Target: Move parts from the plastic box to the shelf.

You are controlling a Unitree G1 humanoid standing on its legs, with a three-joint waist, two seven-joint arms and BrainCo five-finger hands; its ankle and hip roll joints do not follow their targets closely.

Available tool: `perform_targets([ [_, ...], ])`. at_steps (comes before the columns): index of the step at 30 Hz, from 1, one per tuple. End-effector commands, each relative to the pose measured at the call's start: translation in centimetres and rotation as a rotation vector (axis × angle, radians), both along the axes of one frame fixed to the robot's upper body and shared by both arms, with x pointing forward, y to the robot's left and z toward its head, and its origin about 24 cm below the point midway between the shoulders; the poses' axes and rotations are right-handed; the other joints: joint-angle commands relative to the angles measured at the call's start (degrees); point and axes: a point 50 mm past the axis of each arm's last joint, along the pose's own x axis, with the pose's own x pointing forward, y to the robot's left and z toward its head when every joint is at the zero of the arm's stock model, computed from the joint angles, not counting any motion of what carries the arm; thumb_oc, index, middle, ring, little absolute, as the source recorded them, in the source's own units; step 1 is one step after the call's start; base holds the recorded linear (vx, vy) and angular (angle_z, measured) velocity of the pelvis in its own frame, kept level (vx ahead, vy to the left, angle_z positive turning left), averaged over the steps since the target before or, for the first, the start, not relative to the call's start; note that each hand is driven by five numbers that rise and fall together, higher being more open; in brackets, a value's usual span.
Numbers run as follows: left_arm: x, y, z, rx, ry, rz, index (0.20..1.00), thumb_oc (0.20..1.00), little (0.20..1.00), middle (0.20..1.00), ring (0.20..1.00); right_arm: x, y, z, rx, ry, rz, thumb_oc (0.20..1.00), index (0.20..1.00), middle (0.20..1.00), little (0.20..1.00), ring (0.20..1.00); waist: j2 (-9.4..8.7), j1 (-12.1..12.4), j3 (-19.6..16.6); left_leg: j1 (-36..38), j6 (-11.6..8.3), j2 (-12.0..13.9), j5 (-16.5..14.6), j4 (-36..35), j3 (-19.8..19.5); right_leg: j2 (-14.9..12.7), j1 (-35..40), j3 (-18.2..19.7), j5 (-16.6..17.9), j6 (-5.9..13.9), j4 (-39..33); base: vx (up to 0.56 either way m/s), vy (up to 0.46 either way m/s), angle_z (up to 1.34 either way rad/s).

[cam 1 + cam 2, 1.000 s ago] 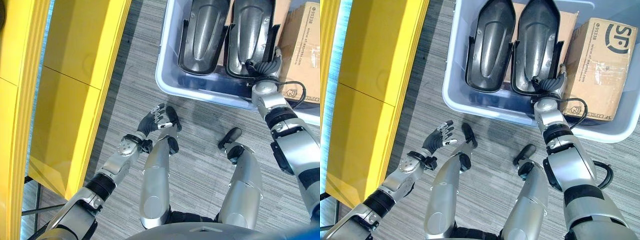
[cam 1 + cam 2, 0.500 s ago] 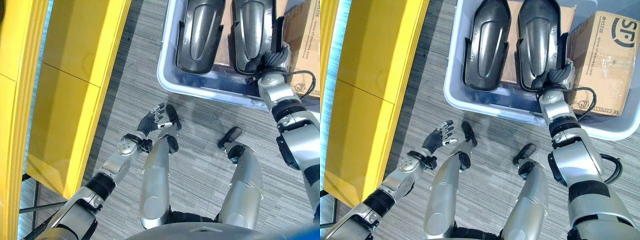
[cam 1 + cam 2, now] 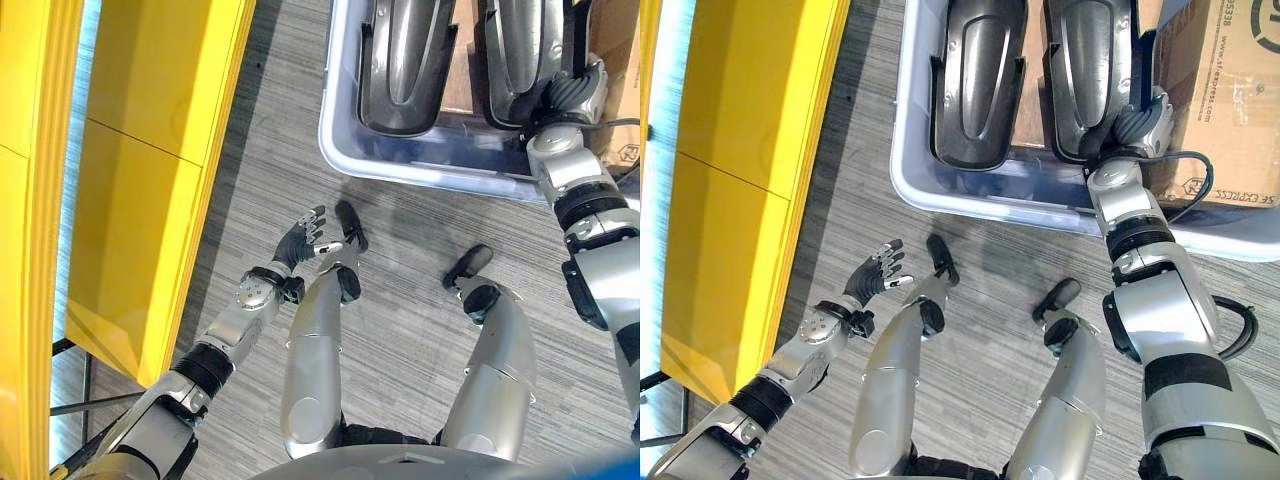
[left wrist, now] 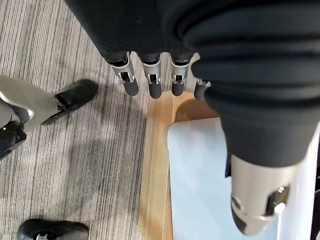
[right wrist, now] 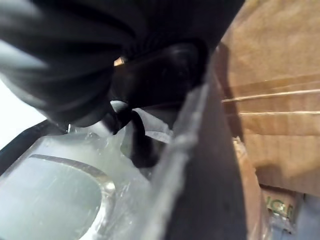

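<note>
A pale blue plastic box (image 3: 902,160) stands on the floor ahead, holding two dark grey moulded parts side by side. My right hand (image 3: 1140,125) reaches into the box at the near right corner of the right part (image 3: 1085,60). In the right wrist view its dark fingers (image 5: 165,75) curl over that part's raised edge (image 5: 200,150). The left part (image 3: 980,80) lies untouched. My left hand (image 3: 300,240) hovers low over the floor, well short of the box, fingers (image 4: 150,85) straight and holding nothing. The yellow shelf (image 3: 150,150) rises along the left.
A brown cardboard box (image 3: 1230,80) sits in the plastic box to the right of the parts, close against my right hand. Flat cardboard (image 3: 1028,110) shows between the two parts. Grey striped floor (image 3: 270,150) separates the shelf from the box.
My right hand has moved farther into the box, from the right part's near end to its right edge by the cardboard box. The left hand has stayed put.
</note>
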Motion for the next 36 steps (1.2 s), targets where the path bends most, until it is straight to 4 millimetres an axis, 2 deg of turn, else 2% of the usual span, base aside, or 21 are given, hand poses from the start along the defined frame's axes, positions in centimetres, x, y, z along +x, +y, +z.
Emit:
perform_targets([
  [1, -0.3, -0.1, 0.7, -0.008, -0.085, -0.035, 1.000, 1.000, 1.000, 1.000, 1.000, -1.6, -1.0, -7.2, 0.004, 0.105, -0.050, 0.200, 0.200, 0.200, 0.200, 0.200, 0.40, 1.67, 1.07, 2.25, -8.23, 4.23, -7.49, 4.95, -3.33, -1.66, 1.90, 0.36, 5.05, 6.74, -3.80, -0.03, 0.004, 0.04],
  [3, -0.7, 0.5, 0.4, -0.009, -0.084, -0.020, 1.000, 1.000, 1.000, 1.000, 1.000, -1.6, -0.7, -5.4, -0.060, 0.011, -0.062, 0.200, 0.200, 0.200, 0.200, 0.200, -0.32, 1.32, 1.07, 4.95, -8.17, 4.14, -7.27, 3.81, -3.27, -0.95, 4.36, 0.33, 5.28, 6.89, -5.13, -0.02, 0.009, 0.01],
  [5, -1.0, 0.7, 0.3, -0.011, -0.081, -0.013, 1.000, 1.000, 1.000, 1.000, 1.000, -1.6, -0.6, -4.7, -0.083, -0.024, -0.063, 0.200, 0.200, 0.200, 0.200, 0.200, -0.58, 1.20, 1.07, 6.65, -8.16, 4.03, -7.10, 2.98, -3.16, -0.47, 5.92, 0.28, 5.40, 6.93, -6.02, 0.00, 0.039, -0.08],
  [6, -1.5, 1.4, 0.2, -0.008, -0.077, 0.002, 1.000, 1.000, 1.000, 1.000, 1.000, -1.7, -0.6, -1.9, -0.162, -0.126, -0.074, 0.200, 0.200, 0.200, 0.200, 0.200, -1.25, 0.83, 1.07, 10.87, -7.95, 3.70, -7.00, 1.63, -3.06, 0.53, 9.59, 0.50, 5.47, 7.04, -7.58, 0.02, 0.058, -0.07],
  [7, -1.8, 1.9, 0.2, -0.016, -0.072, 0.010, 1.000, 1.000, 1.000, 1.000, 1.000, -1.8, -0.7, -0.4, -0.194, -0.168, -0.083, 0.200, 0.200, 0.200, 0.200, 0.200, -1.69, 0.74, 1.07, 13.98, -7.84, 3.55, -6.99, 0.62, -2.75, 1.01, 12.40, 0.24, 5.53, 7.14, -8.82, 0.01, 0.053, -0.06],
  [10, -2.1, 2.6, 0.0, -0.015, -0.047, 0.010, 1.000, 1.000, 1.000, 1.000, 1.000, -2.0, -1.2, 1.4, -0.215, -0.206, -0.096, 0.200, 0.200, 0.200, 0.200, 0.200, -2.38, 1.03, 1.07, 18.18, -7.67, 3.23, -7.13, -0.32, -2.51, 1.48, 16.60, -0.22, 5.41, 7.29, -10.30, 0.04, 0.004, -0.13],
  [11, -2.2, 2.6, -0.1, -0.015, -0.045, 0.009, 1.000, 1.000, 1.000, 1.000, 1.000, -2.0, -1.2, 1.4, -0.218, -0.209, -0.097, 0.200, 0.200, 0.200, 0.200, 0.200, -2.38, 1.03, 1.07, 18.47, -7.68, 3.21, -7.11, -0.47, -2.50, 1.55, 16.91, -0.28, 5.44, 7.31, -10.48, 0.05, 0.000, -0.08],
  [12, -2.4, 3.0, -0.1, -0.011, -0.042, 0.008, 1.000, 1.000, 1.000, 1.000, 1.000, -2.1, -1.7, 2.6, -0.221, -0.222, -0.113, 0.200, 0.200, 0.200, 0.200, 0.200, -2.72, 1.35, 1.07, 21.17, -7.67, 2.90, -6.95, -1.53, -2.48, 1.87, 19.64, -0.63, 5.36, 7.42, -11.37, 0.05, 0.000, -0.05],
  [18, -2.9, 3.6, -0.1, 0.006, -0.044, -0.011, 1.000, 1.000, 1.000, 1.000, 1.000, -2.5, -3.3, 4.1, -0.185, -0.223, -0.153, 0.200, 0.200, 0.200, 0.200, 0.200, -3.30, 2.61, 1.07, 28.26, -7.83, 1.63, -5.66, -5.65, -3.18, 3.50, 27.66, -1.77, 5.27, 7.54, -14.65, 0.05, -0.014, -0.04],
  [22, -3.4, 3.8, -0.5, 0.028, -0.038, -0.019, 1.000, 1.000, 1.000, 1.000, 1.000, -2.6, -4.0, 3.9, -0.152, -0.204, -0.163, 0.200, 0.200, 0.200, 0.200, 0.200, -3.53, 3.25, 1.05, 31.67, -7.88, 1.08, -5.05, -7.18, -3.71, 4.55, 32.34, -2.68, 5.34, 7.23, -16.97, 0.06, -0.017, 0.00],
  [28, -4.5, 3.8, -1.8, 0.048, -0.004, -0.026, 1.000, 1.000, 1.000, 1.000, 1.000, -2.1, -3.9, 1.5, -0.045, -0.125, -0.097, 0.200, 0.200, 0.200, 0.200, 0.200, -4.47, 4.08, -2.13, 36.07, -7.93, 0.08, -4.27, -9.90, -4.59, 7.03, 38.36, -3.63, 4.92, 6.70, -20.65, 0.08, 0.012, 0.04],
  [32, -5.0, 3.8, -2.6, 0.040, 0.018, -0.013, 1.000, 1.000, 1.000, 1.000, 1.000, -1.8, -3.0, -0.7, 0.004, -0.072, 0.011, 0.200, 0.200, 0.200, 0.200, 0.200, -5.43, 3.81, -4.33, 38.44, -8.06, -0.18, -3.92, -11.29, -4.65, 8.57, 41.48, -3.59, 5.21, 6.49, -23.72, 0.06, 0.056, -0.01],
  [34, -5.4, 3.9, -3.1, 0.031, 0.034, 0.005, 1.000, 1.000, 1.000, 1.000, 1.000, -2.0, -1.8, -4.1, 0.092, -0.017, 0.143, 0.200, 0.200, 0.200, 0.200, 0.200, -6.60, 3.02, -6.40, 40.18, -7.90, -0.22, -3.94, -11.79, -4.66, 9.55, 43.78, -3.13, 5.74, 6.47, -25.77, 0.11, 0.111, -0.06],
  [36, -5.6, 3.9, -3.4, 0.018, 0.043, 0.016, 1.000, 1.000, 1.000, 1.000, 1.000, -2.2, -0.9, -5.7, 0.132, 0.009, 0.198, 0.200, 0.200, 0.200, 0.200, 0.200, -7.09, 2.52, -7.39, 41.00, -7.82, -0.27, -3.89, -12.14, -4.43, 9.75, 44.60, -2.89, 6.23, 6.61, -26.75, 0.06, 0.087, -0.11],
])
